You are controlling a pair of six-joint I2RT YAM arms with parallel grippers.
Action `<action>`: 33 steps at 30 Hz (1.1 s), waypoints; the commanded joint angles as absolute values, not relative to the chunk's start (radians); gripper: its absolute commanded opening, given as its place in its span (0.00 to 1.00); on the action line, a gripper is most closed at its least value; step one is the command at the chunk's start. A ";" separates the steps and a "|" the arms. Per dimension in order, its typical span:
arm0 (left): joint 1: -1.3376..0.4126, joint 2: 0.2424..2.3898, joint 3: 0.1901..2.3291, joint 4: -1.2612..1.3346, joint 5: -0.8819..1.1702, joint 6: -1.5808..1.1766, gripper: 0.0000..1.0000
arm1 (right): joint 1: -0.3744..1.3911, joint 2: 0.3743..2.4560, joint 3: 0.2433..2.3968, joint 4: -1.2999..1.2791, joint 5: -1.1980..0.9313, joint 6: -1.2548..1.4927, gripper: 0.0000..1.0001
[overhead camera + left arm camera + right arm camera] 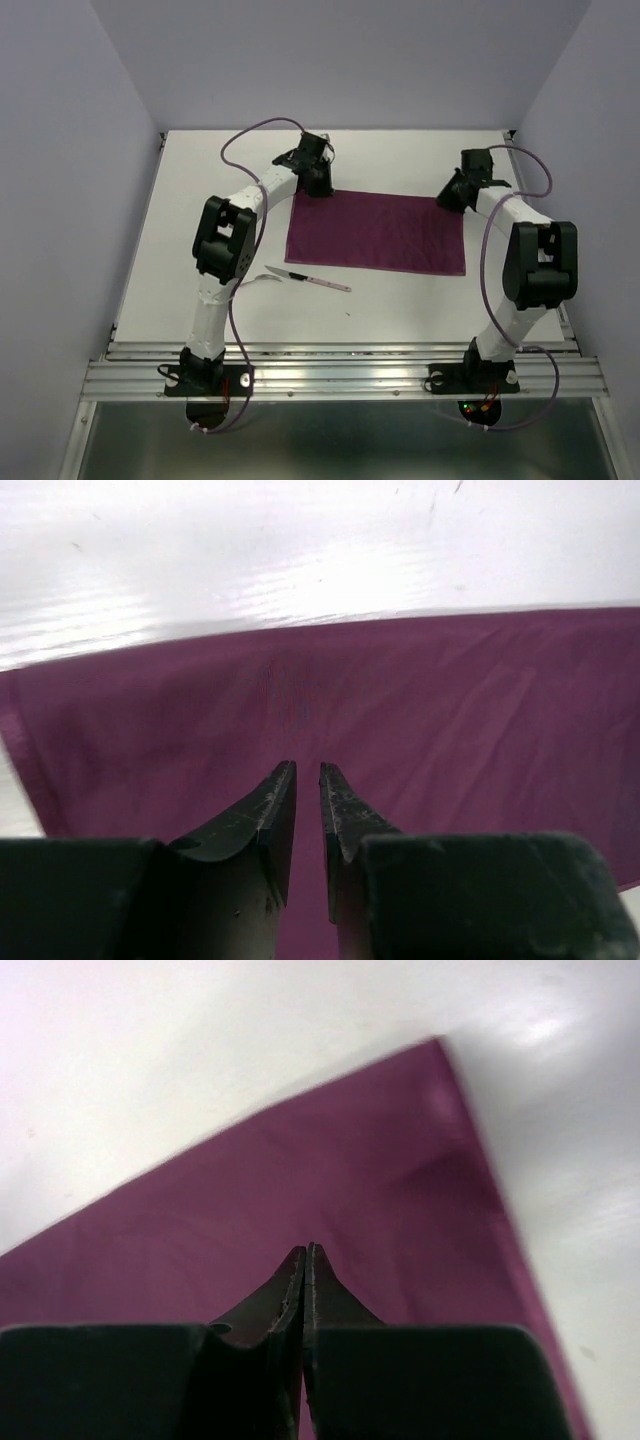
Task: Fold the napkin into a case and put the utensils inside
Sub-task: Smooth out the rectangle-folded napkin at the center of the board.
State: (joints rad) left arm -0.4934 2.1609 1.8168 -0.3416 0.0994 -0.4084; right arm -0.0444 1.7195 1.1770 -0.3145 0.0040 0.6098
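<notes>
The burgundy napkin (375,232) lies flat as a wide rectangle in the middle of the white table. No case is in view. My left gripper (318,186) hovers at the napkin's far left corner, its jaws a narrow gap apart and empty over the cloth (450,700), with its tips (307,767) low above it. My right gripper (449,198) is at the far right corner, shut and empty (305,1248) above the cloth (330,1180). The utensils lie just in front of the napkin's near left corner: a knife (322,283) with a pale pinkish handle and a second pale one (256,275) beside my left arm.
The white table (400,310) has a metal rail along its near edge (340,372). Grey walls close in the back and both sides. The purple cables (250,135) loop off both arms.
</notes>
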 commanded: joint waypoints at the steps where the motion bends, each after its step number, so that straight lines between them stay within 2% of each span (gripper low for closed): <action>1: -0.489 2.203 1.902 -0.336 0.204 -0.422 0.27 | 0.086 1.811 1.330 -0.281 -0.075 0.620 0.03; 6: -0.486 2.278 1.962 -0.314 0.267 -0.430 0.32 | 0.208 2.000 1.483 -0.264 -0.133 0.650 0.04; 14: -0.448 2.350 1.968 -0.327 0.250 -0.394 0.32 | 0.229 2.198 1.641 -0.279 -0.181 0.686 0.04; 24: -0.397 2.319 1.822 -0.296 0.232 -0.361 0.32 | 0.134 2.163 1.551 -0.278 -0.129 0.699 0.04; 33: -0.394 2.332 1.799 -0.284 0.252 -0.342 0.32 | -0.001 2.053 1.431 -0.271 -0.101 0.646 0.04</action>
